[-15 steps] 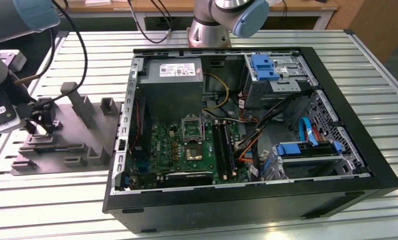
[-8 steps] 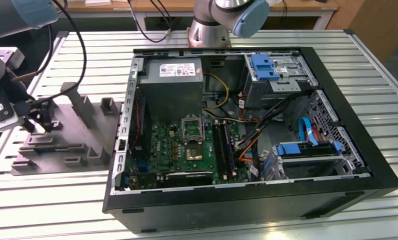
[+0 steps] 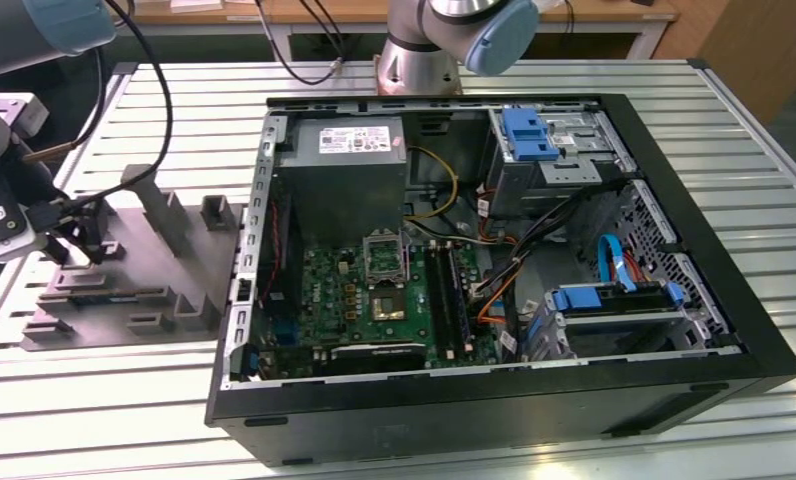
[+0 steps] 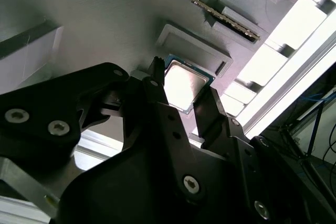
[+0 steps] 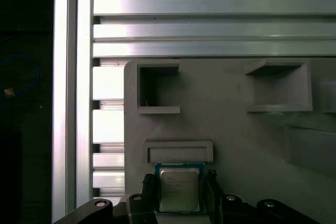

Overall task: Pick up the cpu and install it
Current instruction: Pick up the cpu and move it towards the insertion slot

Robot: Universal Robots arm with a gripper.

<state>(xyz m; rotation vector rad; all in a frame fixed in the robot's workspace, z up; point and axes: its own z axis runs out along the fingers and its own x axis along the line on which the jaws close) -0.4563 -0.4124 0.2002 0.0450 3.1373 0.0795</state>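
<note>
**Q:** What is the setting?

**A:** A slatted metal table [image 3: 718, 100] carries an open computer case [image 3: 718, 330]. At the exterior view's left lies a grey fixture tray [image 3: 171, 250].

**Q:** Where is the cpu, and how does it lie?

**A:** The cpu [image 5: 179, 190] lies level at the tray, metal top up, just beside a small raised frame [image 5: 178, 152]. Whether it rests or is lifted, I cannot tell. It is nearly square, with no clear long axis. Its edges run parallel to the frame.

**Q:** What do the containers hold?

**A:** The case holds a green motherboard [image 3: 371, 290], a grey power supply [image 3: 358, 150] and a blue-tabbed drive cage [image 3: 558, 160].

**Q:** And the hand?

**A:** The hand [image 3: 78, 258] is over the tray. Its dark fingers [image 5: 148, 188] stand narrowly apart, clamped on the cpu's two opposite edges.
</note>
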